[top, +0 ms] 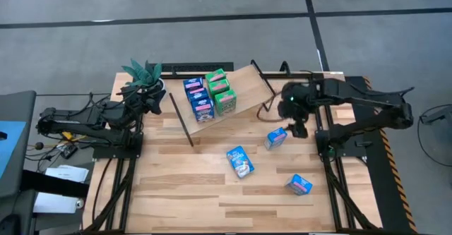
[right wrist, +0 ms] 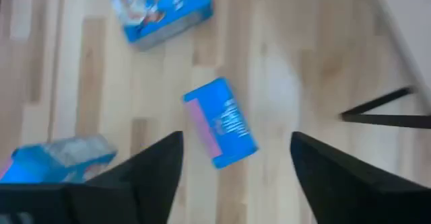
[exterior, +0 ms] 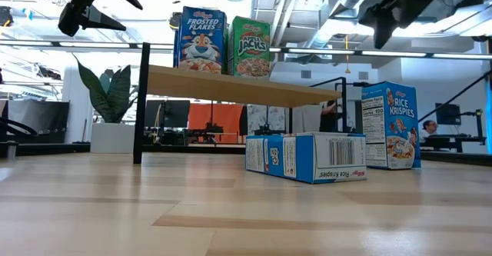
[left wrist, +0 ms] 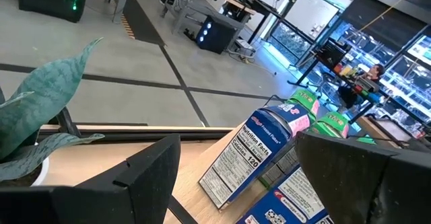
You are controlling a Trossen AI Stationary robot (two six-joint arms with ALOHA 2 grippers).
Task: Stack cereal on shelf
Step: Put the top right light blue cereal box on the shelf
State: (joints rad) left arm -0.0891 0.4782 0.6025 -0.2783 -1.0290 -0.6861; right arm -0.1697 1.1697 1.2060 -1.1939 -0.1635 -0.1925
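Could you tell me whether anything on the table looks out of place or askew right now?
Yes: three blue cereal boxes sit off the shelf on the tabletop. One lies flat mid-table, another lies skewed nearer the right edge, and a third stands below the open right gripper.

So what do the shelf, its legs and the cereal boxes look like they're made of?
Shelf: looks like light wood, matte, pale with a flat cut edge; could be laminate.
Legs: thin black rods, probably painted metal.
Cereal boxes, e.g. the Rice Krispies box: printed cardboard with a slight sheen, folded edges and a barcode panel.
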